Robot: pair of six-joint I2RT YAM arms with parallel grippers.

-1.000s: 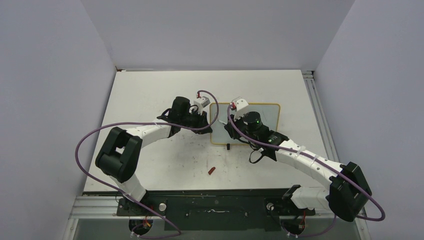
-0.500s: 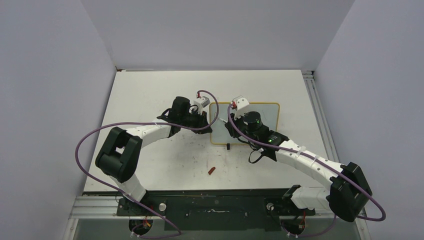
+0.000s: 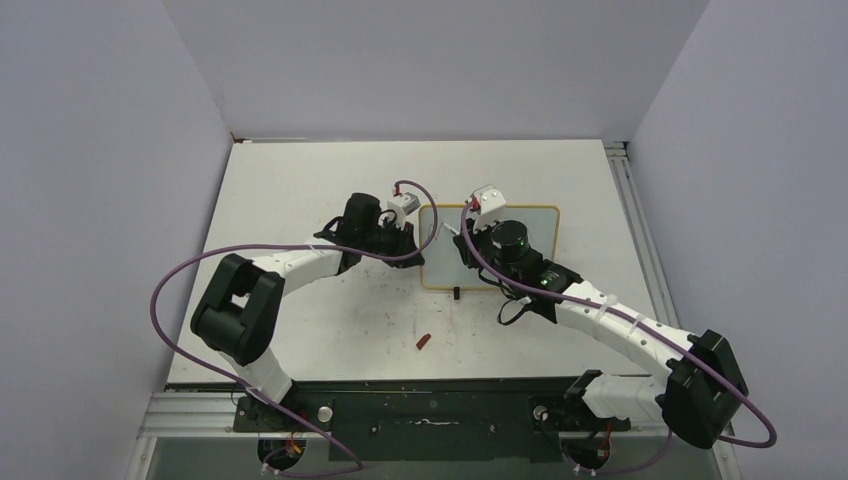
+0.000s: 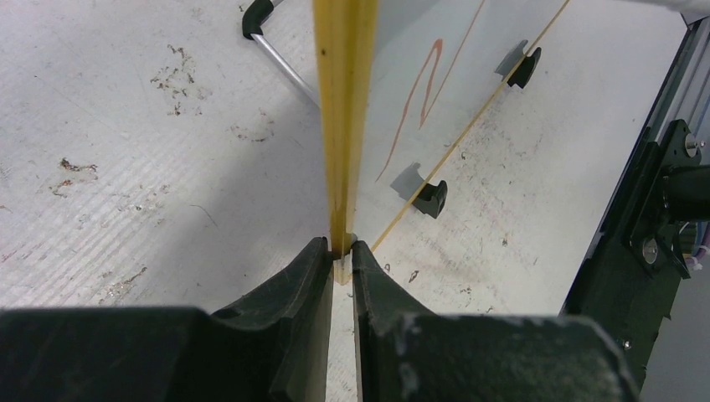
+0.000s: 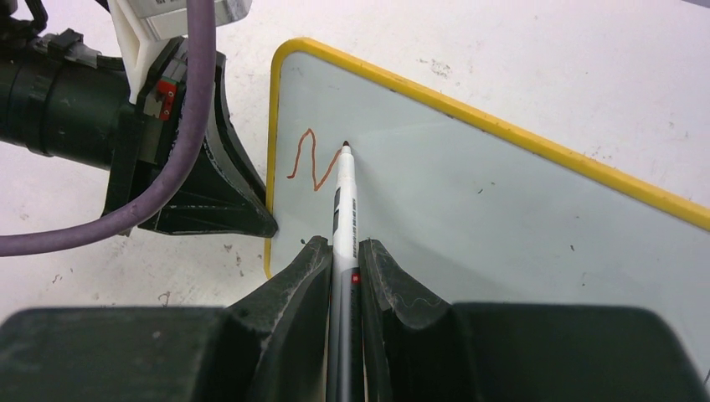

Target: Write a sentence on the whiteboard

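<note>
White table (image 3: 300,180), grey walls all round; the whiteboard (image 3: 545,222) sat just right of centre in the top view. Compared with half a second back, the right arm had slid a touch up and right; so I'd say letter one was still going, since the sentence (image 5: 303,159) was only a reddish zigzag at the board's upper left. The right gripper (image 5: 342,251) reached low over the board, pinching the marker (image 5: 345,197), tip on the face; the left gripper (image 4: 342,251) was squeezed onto the board's yellow edge.

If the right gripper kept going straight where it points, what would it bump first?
Probably the whiteboard: the right gripper points its marker at the board's face, tip seemingly touching.
</note>
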